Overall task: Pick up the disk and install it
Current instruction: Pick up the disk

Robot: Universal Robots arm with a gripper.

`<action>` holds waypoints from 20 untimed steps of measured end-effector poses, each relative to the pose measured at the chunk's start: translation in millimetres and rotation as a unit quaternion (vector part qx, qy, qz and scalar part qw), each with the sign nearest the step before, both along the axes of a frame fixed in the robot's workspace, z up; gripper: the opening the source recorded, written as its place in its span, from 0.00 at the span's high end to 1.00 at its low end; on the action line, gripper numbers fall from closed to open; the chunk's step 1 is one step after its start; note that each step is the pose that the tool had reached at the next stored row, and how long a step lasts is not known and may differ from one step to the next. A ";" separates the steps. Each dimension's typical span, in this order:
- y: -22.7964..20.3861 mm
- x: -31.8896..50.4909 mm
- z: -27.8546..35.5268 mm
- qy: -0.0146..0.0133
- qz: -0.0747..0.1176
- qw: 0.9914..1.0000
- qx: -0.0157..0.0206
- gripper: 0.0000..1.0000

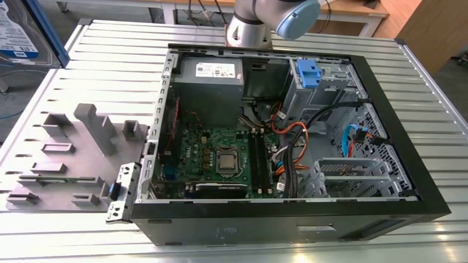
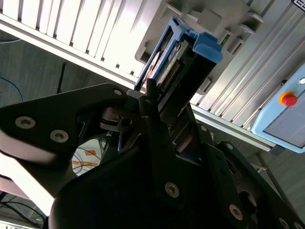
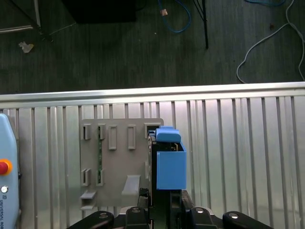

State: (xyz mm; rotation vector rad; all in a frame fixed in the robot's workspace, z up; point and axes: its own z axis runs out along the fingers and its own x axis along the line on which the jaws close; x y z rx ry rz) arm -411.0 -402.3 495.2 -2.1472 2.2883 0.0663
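the black metal gripper [image 2: 164,102] is seen closed onto the flat silver-grey disk [image 2: 183,62] with its blue plastic bracket, a finger against each face, so that the disk is pinched. in the first wrist view the gripper [image 3: 161,199] and disk [image 3: 170,164] are seen over the edge of a grey slotted holder plate [image 3: 119,157] lying on the ribbed aluminium table [image 3: 238,157]. in the exterior view the disk [image 1: 18,30] is found in the upper left corner, well apart from the open black computer case [image 1: 292,219], beside which the holder plate lies on the exterior view's left.
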 end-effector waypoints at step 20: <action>0.0 0.0 8.3 0.000 0.000 1.000 0.000 0.65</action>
